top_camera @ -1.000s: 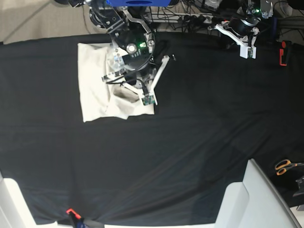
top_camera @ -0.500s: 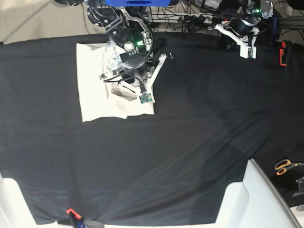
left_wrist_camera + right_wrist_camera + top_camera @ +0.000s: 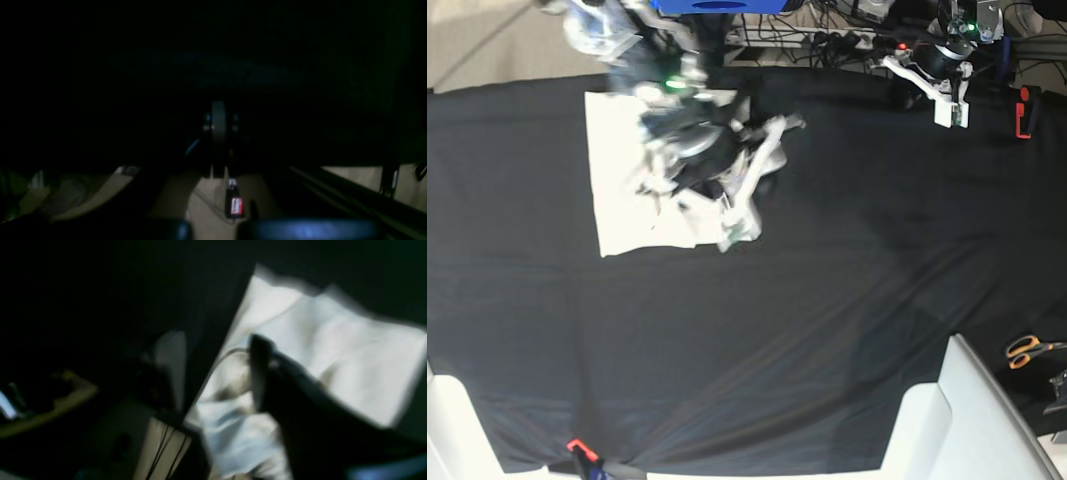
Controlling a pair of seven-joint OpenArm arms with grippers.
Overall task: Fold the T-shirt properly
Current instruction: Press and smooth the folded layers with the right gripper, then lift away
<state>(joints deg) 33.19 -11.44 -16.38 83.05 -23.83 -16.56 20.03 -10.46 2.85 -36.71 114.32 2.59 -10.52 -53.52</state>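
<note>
The cream T-shirt (image 3: 617, 180) lies folded into a rectangle on the black table cloth (image 3: 827, 290) at the upper left. My right arm is blurred with motion over the shirt's right half, and the right gripper (image 3: 732, 222) is near the lower right corner. In the right wrist view its fingers (image 3: 262, 373) stand apart, the right gripper (image 3: 215, 340) is open, and the T-shirt (image 3: 350, 350) lies under it with nothing pinched. My left gripper (image 3: 949, 105) hangs at the far right edge of the table, away from the shirt. The dark left wrist view shows the left gripper (image 3: 218, 113) shut and empty.
Orange-handled scissors (image 3: 1027, 350) lie on the cloth at the right edge. A red object (image 3: 1024, 112) stands at the far right. White bins sit at the bottom right (image 3: 972, 420) and bottom left (image 3: 452, 430). Cables run behind the table.
The right gripper's jaws have spread and let go of the raised fold of the shirt. The right arm is swinging quickly and is smeared. The left arm has stayed put.
</note>
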